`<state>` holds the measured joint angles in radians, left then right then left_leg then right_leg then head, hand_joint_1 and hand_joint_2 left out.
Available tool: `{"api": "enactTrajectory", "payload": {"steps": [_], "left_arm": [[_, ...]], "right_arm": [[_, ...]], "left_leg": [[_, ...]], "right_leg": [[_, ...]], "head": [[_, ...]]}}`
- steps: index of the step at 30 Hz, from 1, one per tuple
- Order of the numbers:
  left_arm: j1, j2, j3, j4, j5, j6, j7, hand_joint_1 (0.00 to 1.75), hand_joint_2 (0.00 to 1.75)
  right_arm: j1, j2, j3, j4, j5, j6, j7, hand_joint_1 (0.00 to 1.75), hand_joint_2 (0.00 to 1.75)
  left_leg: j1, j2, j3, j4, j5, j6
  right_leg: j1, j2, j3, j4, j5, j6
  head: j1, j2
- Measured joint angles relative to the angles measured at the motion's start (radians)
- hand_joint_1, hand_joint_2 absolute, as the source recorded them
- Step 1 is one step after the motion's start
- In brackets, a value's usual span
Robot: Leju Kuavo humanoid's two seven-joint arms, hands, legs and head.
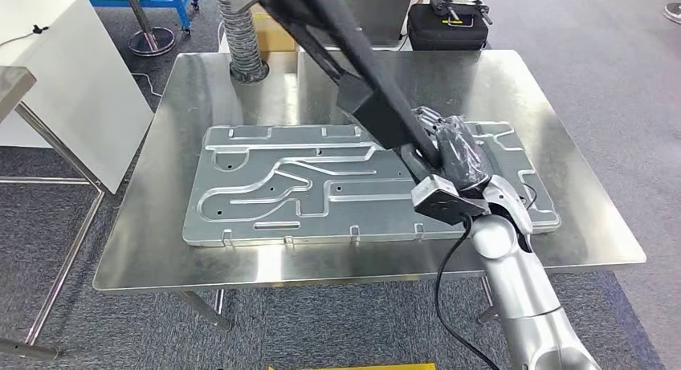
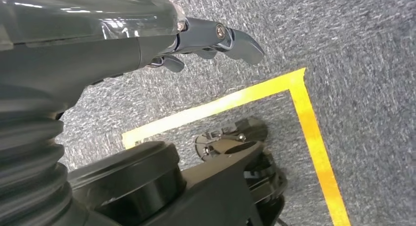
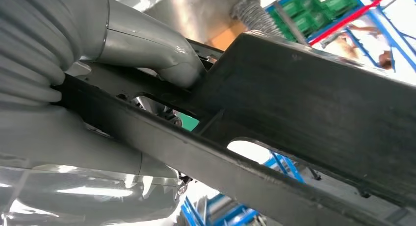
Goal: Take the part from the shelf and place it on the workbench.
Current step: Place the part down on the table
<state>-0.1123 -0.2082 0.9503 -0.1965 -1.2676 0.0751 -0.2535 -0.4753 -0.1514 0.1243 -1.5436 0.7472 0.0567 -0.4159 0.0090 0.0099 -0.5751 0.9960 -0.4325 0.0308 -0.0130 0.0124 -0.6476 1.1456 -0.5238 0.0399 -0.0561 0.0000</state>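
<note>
Above workbench (image 1: 201, 250): part (image 1: 353, 73) in right hand (image 1: 458, 157)

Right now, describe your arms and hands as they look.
The right arm is a glossy silver tube with a black cable looping beside it. The right hand has dark fingers under clear plastic. The left hand has a grey ribbed cover and dark fingers.

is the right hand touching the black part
Touching. In the right wrist view the right hand's grey thumb wraps over the black part, gripping it.
</note>
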Motion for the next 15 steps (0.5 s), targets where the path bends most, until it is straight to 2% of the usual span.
{"api": "enactTrajectory", "payload": {"steps": [1, 2, 3, 4, 6, 7, 8, 10, 12, 14, 15], "left_arm": [[0.001, 0.000, 0.000, 0.000, 0.001, 0.000, 0.000, 0.00, 1.75], [0.002, 0.000, 0.000, 0.000, 0.001, 0.000, 0.000, 0.00, 1.75], [0.003, 0.001, 0.000, 0.000, 0.002, 0.000, 0.000, 0.00, 1.75], [0.003, 0.001, 0.000, 0.000, 0.002, 0.000, 0.001, 0.00, 1.75], [0.003, 0.001, 0.000, 0.000, 0.002, -0.001, 0.002, 0.00, 1.75], [0.003, 0.001, 0.000, 0.000, 0.003, -0.002, 0.002, 0.00, 1.75], [0.003, 0.001, 0.000, 0.000, 0.003, -0.004, 0.002, 0.00, 1.75], [0.003, 0.001, 0.000, 0.000, 0.002, -0.009, 0.002, 0.00, 1.75], [0.004, 0.002, 0.000, 0.000, 0.000, -0.012, 0.002, 0.00, 1.75], [0.004, 0.002, 0.000, 0.000, -0.001, -0.014, 0.002, 0.00, 1.75], [0.004, 0.003, 0.000, 0.000, -0.001, -0.015, 0.002, 0.00, 1.75]], "right_arm": [[-0.006, 0.002, 0.012, 0.008, 0.033, -0.014, 0.007, 1.75, 1.75], [-0.010, 0.003, 0.024, 0.019, 0.066, -0.028, 0.015, 1.75, 1.75], [-0.013, 0.003, 0.036, 0.030, 0.098, -0.039, 0.023, 1.75, 1.75], [-0.017, 0.003, 0.046, 0.042, 0.125, -0.048, 0.030, 1.75, 1.75], [-0.026, 0.004, 0.063, 0.063, 0.172, -0.066, 0.045, 1.75, 1.75], [-0.032, 0.004, 0.070, 0.074, 0.194, -0.076, 0.051, 1.75, 1.75], [-0.037, 0.004, 0.076, 0.084, 0.213, -0.085, 0.056, 1.75, 1.75], [-0.042, 0.005, 0.087, 0.106, 0.243, -0.099, 0.064, 1.75, 1.75], [-0.042, 0.003, 0.095, 0.124, 0.259, -0.104, 0.070, 1.75, 1.75], [-0.045, -0.003, 0.102, 0.141, 0.264, -0.108, 0.073, 1.75, 1.75], [-0.046, -0.006, 0.105, 0.149, 0.265, -0.110, 0.073, 1.75, 1.75]], "left_leg": [[-0.001, 0.001, -0.001, 0.000, 0.000, 0.001], [-0.001, 0.002, -0.002, 0.001, 0.000, 0.002], [-0.001, 0.003, -0.001, 0.001, -0.001, 0.002], [-0.001, 0.003, -0.001, 0.001, -0.001, 0.001], [-0.001, 0.002, 0.003, 0.002, -0.003, -0.003], [-0.003, 0.002, 0.004, 0.003, -0.005, -0.006], [-0.005, 0.001, 0.004, 0.004, -0.006, -0.011], [-0.007, 0.000, 0.004, 0.005, -0.008, -0.021], [-0.007, 0.000, 0.004, 0.008, -0.014, -0.031], [-0.006, 0.000, -0.021, 0.066, -0.052, -0.039], [-0.003, -0.001, -0.049, 0.129, -0.085, -0.042]], "right_leg": [[0.000, 0.000, -0.036, 0.071, -0.030, 0.003], [-0.001, -0.001, -0.066, 0.127, -0.046, 0.006], [-0.001, -0.001, -0.079, 0.149, -0.043, 0.007], [-0.001, -0.001, -0.073, 0.130, -0.021, 0.007], [-0.001, -0.002, -0.010, -0.007, 0.051, 0.001], [0.002, -0.002, 0.021, -0.074, 0.077, -0.004], [0.004, -0.001, 0.042, -0.120, 0.092, -0.010], [0.011, 0.001, 0.050, -0.143, 0.095, -0.022], [0.008, 0.002, 0.052, -0.146, 0.097, -0.034], [0.002, 0.002, 0.055, -0.152, 0.101, -0.045], [0.001, 0.002, 0.055, -0.153, 0.101, -0.049]], "head": [[0.000, 0.000], [0.000, 0.000], [0.000, 0.000], [0.000, 0.000], [0.000, 0.000], [0.000, 0.000], [0.000, 0.000], [0.000, 0.000], [0.000, 0.000], [0.000, 0.000], [0.000, 0.000]]}}
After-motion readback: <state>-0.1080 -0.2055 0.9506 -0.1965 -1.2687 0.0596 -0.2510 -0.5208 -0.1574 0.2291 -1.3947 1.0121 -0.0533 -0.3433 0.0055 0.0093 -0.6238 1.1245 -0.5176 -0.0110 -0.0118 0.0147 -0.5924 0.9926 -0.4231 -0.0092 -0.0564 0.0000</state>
